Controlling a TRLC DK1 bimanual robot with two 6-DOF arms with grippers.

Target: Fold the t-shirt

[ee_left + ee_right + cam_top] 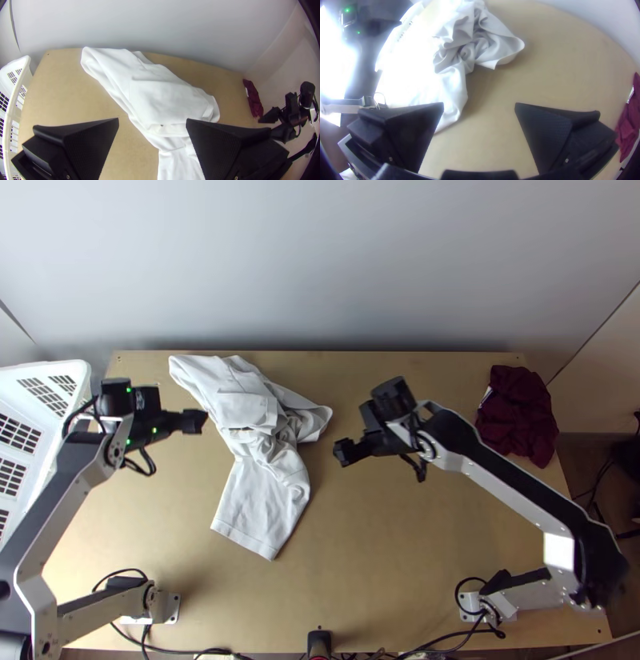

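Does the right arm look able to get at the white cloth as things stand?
Probably yes: the open right gripper hovers beside the bunched white cloth, with nothing visible between them.

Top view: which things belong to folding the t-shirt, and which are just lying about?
For the job:
white t-shirt, partly bunched
left gripper, open
right gripper, open

Just lying about:
dark red cloth, bunched, far right
white basket, left edge

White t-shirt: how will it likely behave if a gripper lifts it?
The white t-shirt will probably hang limp, since it already drapes in soft folds. The middle is bunched and twisted, so a lift there would likely bring up several layers at once. The flatter end toward the table's near edge may trail and crease rather than stay flat.
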